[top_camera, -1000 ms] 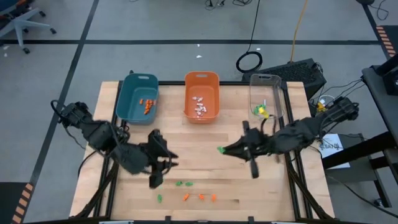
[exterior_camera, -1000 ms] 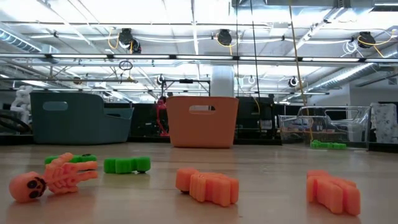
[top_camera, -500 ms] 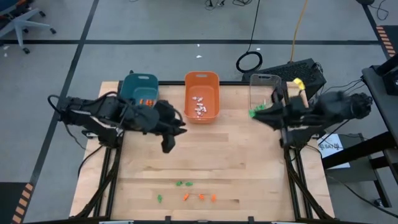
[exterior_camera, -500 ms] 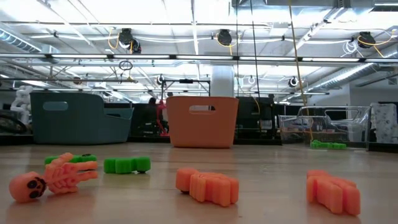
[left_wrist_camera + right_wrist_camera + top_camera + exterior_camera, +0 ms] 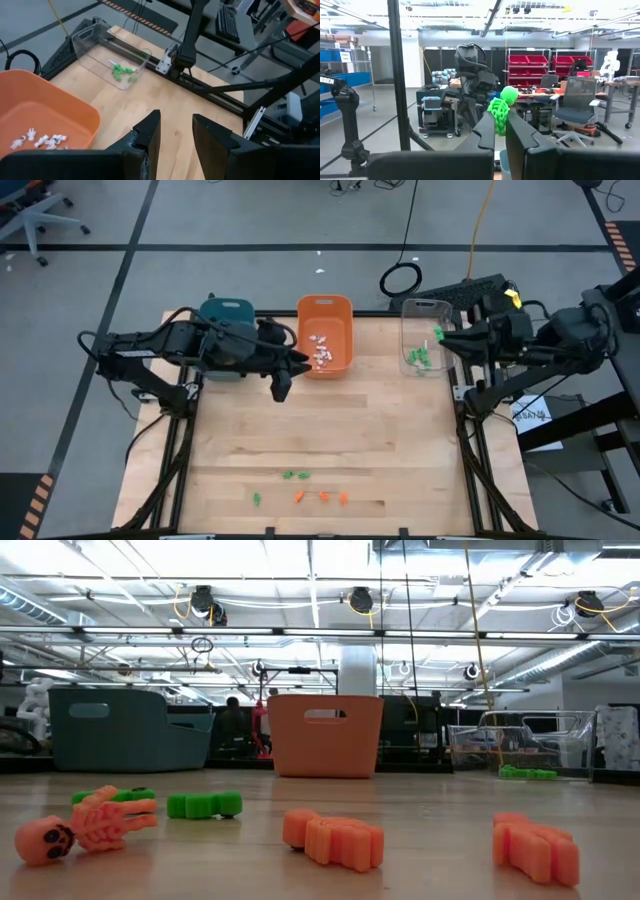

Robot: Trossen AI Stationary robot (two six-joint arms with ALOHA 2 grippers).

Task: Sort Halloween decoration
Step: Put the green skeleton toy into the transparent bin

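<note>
Right gripper (image 5: pixel 443 338) is clamping a green trinket (image 5: pixel 500 112), skeleton-shaped, pinched between the two fingers and sticking up above them. In the high view it is hanging over the clear bin (image 5: pixel 425 306) at the table's (image 5: pixel 380 430) far right. A second ago this gripper was high over the middle of the table with the green piece; since then it has been carrying it across, so the pick is done and the carry looks about finished. I'm judging the next bit is just letting go over the bin, where other green pieces (image 5: pixel 418 358) are already lying.

Left gripper (image 5: pixel 176 127) is standing part open with nothing between the fingers. It is sitting between the teal bin (image 5: pixel 225 308) and the orange bin (image 5: pixel 325 305), just off the orange bin's near corner. A second ago it was high over the table, nearer the front row of trinkets; it has been swinging toward the bins. I can't tell whether it dropped anything.

White pieces (image 5: pixel 322 352) are lying in the orange bin.

Still waiting at the front of the table: three green trinkets (image 5: pixel 292 476) and three orange ones (image 5: pixel 323 496), close together; the low view is showing one orange skeleton (image 5: pixel 85 825) among them. I'm reading the sort as mostly done, only these few loose.
</note>
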